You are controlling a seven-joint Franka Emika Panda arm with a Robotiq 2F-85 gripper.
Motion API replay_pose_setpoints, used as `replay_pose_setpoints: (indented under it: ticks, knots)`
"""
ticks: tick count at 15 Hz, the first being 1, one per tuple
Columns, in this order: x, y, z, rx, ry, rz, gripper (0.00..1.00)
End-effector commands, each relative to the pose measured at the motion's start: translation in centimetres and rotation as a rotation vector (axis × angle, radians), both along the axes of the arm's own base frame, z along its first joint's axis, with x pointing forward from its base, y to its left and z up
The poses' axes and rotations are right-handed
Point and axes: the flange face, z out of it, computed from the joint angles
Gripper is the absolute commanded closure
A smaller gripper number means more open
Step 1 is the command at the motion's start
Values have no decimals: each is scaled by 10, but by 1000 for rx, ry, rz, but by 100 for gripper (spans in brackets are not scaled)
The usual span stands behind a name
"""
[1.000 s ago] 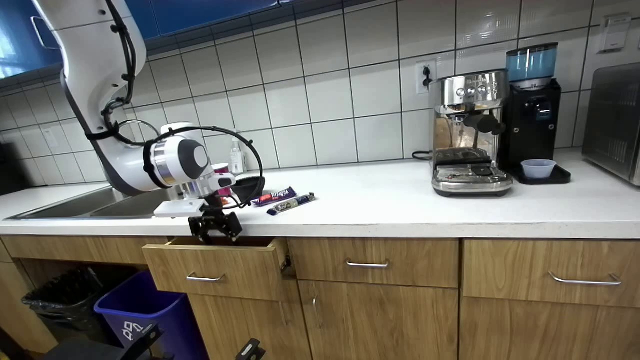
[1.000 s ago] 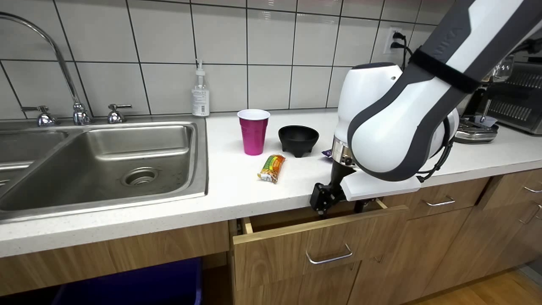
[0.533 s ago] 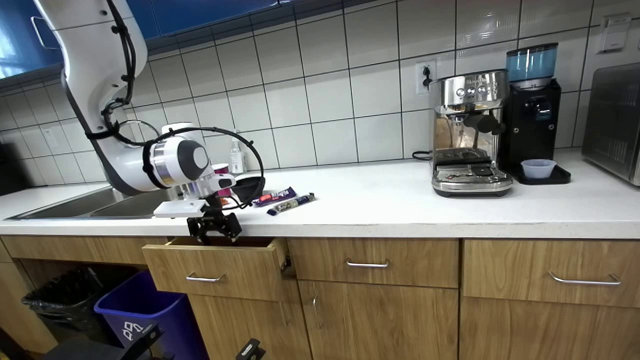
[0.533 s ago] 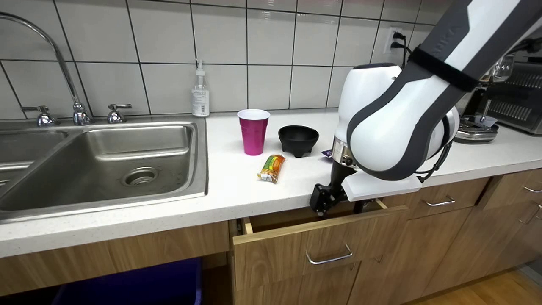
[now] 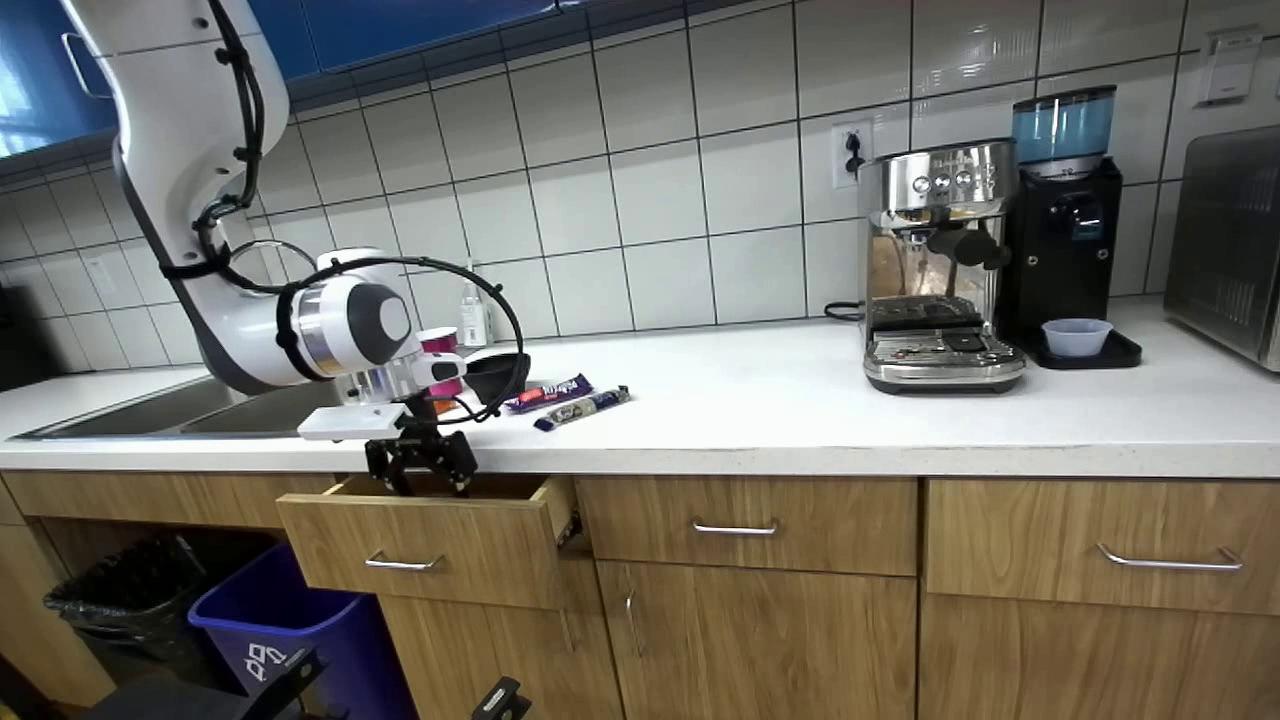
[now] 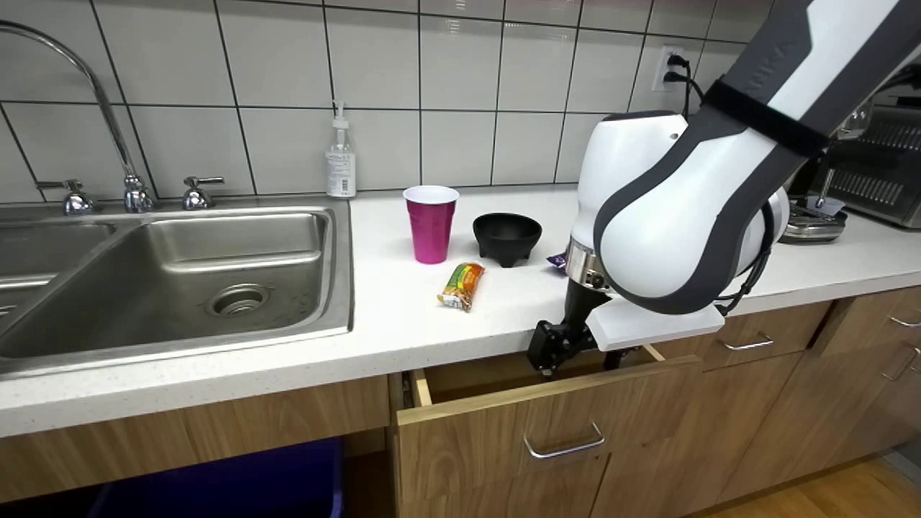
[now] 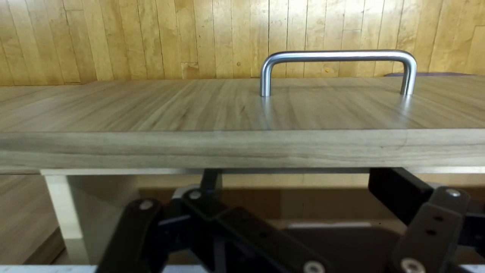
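Gripper (image 7: 299, 178): fingers (image 7: 396, 189) wide apart, the drawer interior showing between them in the wrist view. It reaches down into the partly pulled-out drawer (image 6: 489, 404), just behind the front panel (image 7: 151, 110). In the wrist view both tips appear to meet the panel's inner side; contact cannot be confirmed, and both exterior views leave the tips' depth unclear. Wrist view alone: a pale-edged dark shape (image 7: 348, 240) inside the drawer, too dim to identify.

Bar handle (image 7: 337, 56): between 12 and 1 o'clock from the gripper in the wrist view, between 6 and 7 in both exterior views. Wooden floor (image 7: 132, 45) fills the wrist view's upper band.

On the counter (image 6: 403, 316), in an exterior view: orange snack packet (image 6: 462, 286) at 10 o'clock, black bowl (image 6: 507, 237) at 11, magenta cup (image 6: 432, 234) between those bearings, steel sink (image 6: 342, 273) between 9 and 10. A purple tip (image 6: 556, 262) pokes out beside the arm (image 6: 669, 223).

In an exterior view, two wrapped bars lie nearly fully exposed: purple (image 5: 548, 394) between 1 and 2, blue-and-silver (image 5: 582, 408) at 2. Espresso machine (image 5: 943, 200) farther out, near 2; blue bin (image 5: 340, 660) below, past 7.
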Motion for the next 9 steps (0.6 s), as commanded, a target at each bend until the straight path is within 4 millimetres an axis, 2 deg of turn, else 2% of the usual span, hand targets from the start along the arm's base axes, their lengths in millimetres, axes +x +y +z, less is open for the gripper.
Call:
replay_pose_setpoints:
  ticks: [1,9]
  knots:
    - [-28,3,-2,3,67,6,0]
    - [-53,1,-2,0,114,8,0]
